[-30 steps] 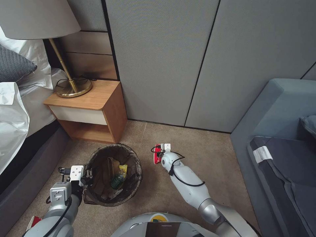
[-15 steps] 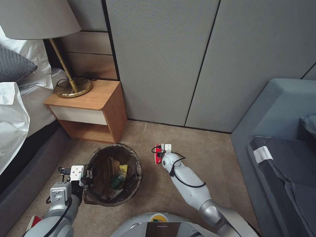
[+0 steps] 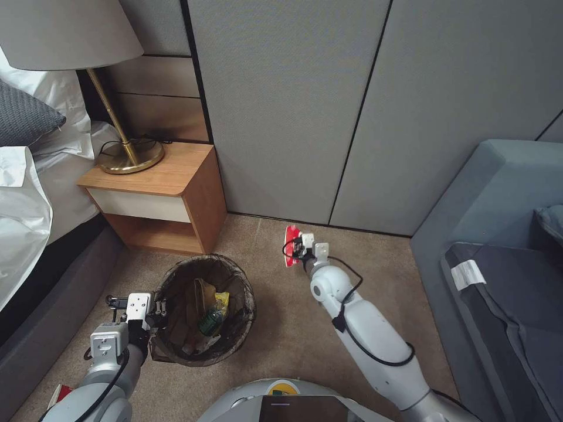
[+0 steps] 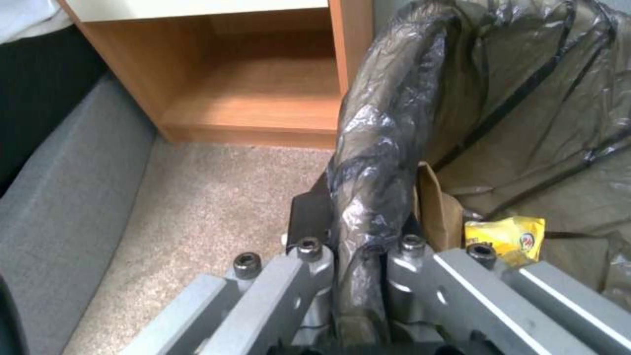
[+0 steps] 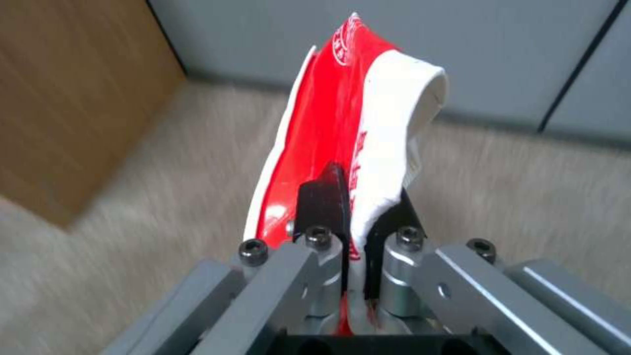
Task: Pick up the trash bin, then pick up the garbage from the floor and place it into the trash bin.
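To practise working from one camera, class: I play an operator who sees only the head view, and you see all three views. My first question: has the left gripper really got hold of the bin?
Observer: Yes. The left gripper is shut on the bin, pinching its bag-covered rim.
Operator: What is the red thing in the right gripper?
Observer: The right gripper is shut on a flattened red-and-white paper cup, pinched at one end.
Operator: What lies in the bin nearest the left gripper?
Observer: A brown paper bag, with a yellow wrapper beside it.
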Controlling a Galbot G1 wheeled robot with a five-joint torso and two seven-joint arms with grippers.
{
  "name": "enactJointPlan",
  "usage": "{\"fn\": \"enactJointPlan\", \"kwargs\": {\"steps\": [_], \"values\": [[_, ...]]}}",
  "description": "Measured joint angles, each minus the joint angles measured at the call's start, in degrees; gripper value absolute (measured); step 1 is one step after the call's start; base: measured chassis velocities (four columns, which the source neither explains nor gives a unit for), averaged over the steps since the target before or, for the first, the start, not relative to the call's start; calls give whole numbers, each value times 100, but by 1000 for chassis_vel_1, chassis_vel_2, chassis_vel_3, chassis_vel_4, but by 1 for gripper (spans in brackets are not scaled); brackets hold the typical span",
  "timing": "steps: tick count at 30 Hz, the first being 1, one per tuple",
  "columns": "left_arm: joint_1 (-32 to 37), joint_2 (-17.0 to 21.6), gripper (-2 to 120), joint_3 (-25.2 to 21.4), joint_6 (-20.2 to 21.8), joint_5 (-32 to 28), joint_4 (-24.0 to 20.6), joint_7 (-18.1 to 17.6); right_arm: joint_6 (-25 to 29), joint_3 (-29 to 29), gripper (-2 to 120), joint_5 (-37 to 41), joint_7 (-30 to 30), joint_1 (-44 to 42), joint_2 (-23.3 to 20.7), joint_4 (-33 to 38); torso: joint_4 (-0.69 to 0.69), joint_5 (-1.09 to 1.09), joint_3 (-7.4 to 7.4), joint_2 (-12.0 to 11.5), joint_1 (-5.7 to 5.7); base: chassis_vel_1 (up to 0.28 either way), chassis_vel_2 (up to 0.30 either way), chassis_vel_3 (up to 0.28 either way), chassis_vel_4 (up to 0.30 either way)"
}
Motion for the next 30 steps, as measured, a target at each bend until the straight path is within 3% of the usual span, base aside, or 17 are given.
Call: {"fn": "enactJointPlan", "kwargs": {"steps": [2, 5, 7, 14, 21, 30], "values": [[0, 27, 4, -5, 6, -13, 0, -10, -103, 109, 0, 137, 76, -68, -196, 699, 0, 1, 0, 0, 0, 0, 0, 0, 0], [-3, 51, 4, -5, 14, -23, 0, -15, -220, 170, 0, 300, 98, -94, -397, 1161, -1, 0, 0, 0, 0, 0, 0, 0, 0], [-13, 83, 4, -5, 63, -37, 0, -47, -380, 211, 0, 739, 131, -74, -884, 1906, -3, 0, 0, 0, 0, 0, 0, 0, 0], [-32, 105, 4, -4, 113, -79, 0, -108, -471, 219, 0, 1461, -123, 45, -1669, 3205, -2, -1, 0, 0, 0, 0, 0, 0, 0], [-23, 68, 4, 12, 129, -44, 0, -119, -208, 49, 0, 1783, -833, 296, -2058, 3817, 0, 0, 0, 0, 0, 0, 0, 0, 0], [-11, 34, 4, 10, 132, 1, 0, -121, -268, -192, 0, 2133, -1828, 630, -2544, 4239, -1, 0, 0, 0, 0, 0, 0, 0, 0]]}}
